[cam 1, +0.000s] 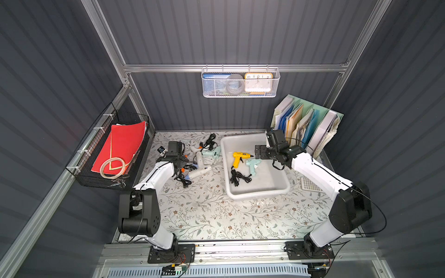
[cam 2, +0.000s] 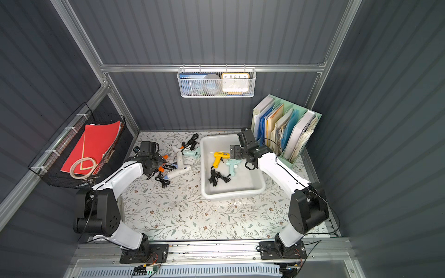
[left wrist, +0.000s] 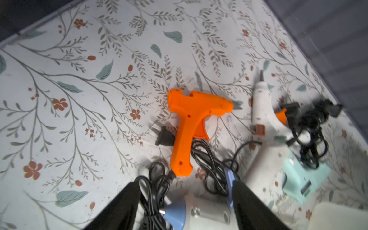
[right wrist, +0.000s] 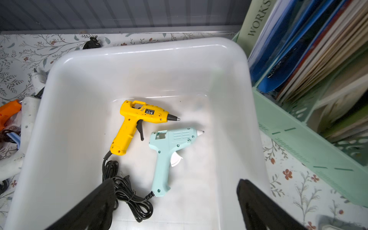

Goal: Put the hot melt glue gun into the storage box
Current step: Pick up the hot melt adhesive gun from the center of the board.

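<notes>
- The storage box (cam 1: 280,190) stands on the flowered table (cam 1: 204,216), near the file rack (cam 1: 310,125).
- Inside the box lie two glue guns: a yellow glue gun (right wrist: 137,123) and a mint glue gun (right wrist: 169,155), side by side, and a black cord bundle (right wrist: 127,195) lies just beside their handles.
- The right gripper (right wrist: 175,205) hangs above the box. Its jaws stand wide apart and hold nothing.
- Outside the box, an orange glue gun (left wrist: 191,127) lies flat on the table, and its cord (left wrist: 209,169) is tangled below the handle.
- Just beside it lie a white glue gun (left wrist: 264,111) and another mint gun (left wrist: 302,179).
- The left gripper (left wrist: 185,207) is over this pile. Its jaws are apart, with cords and a blue-tipped white gun (left wrist: 175,215) between them; I cannot tell if it grips anything.
- A calculator (cam 1: 310,184) lies near the right arm.
</notes>
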Robot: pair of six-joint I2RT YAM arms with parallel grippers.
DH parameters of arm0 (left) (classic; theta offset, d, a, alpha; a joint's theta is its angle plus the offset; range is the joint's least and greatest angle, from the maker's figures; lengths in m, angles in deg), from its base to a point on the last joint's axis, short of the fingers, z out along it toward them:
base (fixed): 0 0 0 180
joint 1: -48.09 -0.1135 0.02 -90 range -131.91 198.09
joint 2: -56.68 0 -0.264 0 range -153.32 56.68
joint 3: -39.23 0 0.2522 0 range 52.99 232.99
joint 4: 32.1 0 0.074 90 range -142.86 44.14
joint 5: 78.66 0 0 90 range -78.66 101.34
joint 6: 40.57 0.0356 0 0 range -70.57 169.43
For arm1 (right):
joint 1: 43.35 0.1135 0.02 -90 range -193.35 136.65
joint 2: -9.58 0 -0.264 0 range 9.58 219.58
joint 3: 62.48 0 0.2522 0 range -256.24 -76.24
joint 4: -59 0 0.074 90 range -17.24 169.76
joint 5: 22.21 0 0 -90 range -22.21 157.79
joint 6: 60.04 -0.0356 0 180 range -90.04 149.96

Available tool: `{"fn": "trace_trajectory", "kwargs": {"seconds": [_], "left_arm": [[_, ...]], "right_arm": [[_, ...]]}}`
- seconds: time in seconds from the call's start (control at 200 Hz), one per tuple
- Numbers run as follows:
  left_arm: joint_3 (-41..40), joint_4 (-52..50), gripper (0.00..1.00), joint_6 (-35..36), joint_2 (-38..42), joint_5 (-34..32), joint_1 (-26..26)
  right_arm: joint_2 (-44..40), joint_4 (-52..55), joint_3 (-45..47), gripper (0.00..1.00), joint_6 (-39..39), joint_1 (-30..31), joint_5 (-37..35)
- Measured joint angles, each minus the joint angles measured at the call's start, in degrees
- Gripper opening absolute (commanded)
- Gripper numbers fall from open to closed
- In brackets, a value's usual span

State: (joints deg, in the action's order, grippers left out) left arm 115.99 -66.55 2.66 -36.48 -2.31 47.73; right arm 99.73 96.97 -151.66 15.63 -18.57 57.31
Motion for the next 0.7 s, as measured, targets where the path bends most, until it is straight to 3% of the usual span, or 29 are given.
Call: {"fn": "trace_trajectory", "kwargs": {"seconds": [0.12, 0.27, 0.7], "left_arm": [[2.29, 1.07, 0.60, -0.20, -7.10, 2.60, -3.45], [6.49, 1.44, 0.58, -0.09, -13.86, 5.16, -4.42], [10.47, 2.01, 0.49, 2.08, -16.22, 8.79, -4.39]], "right_arm": [[-4.37, -2.36, 3.65, 0.99, -0.04, 0.33, -1.73], [-7.87, -4.55, 5.77, 0.99, -0.02, 0.37, -3.34], [-9.01, -6.84, 6.45, 0.99, -0.02, 0.57, -4.61]]}}
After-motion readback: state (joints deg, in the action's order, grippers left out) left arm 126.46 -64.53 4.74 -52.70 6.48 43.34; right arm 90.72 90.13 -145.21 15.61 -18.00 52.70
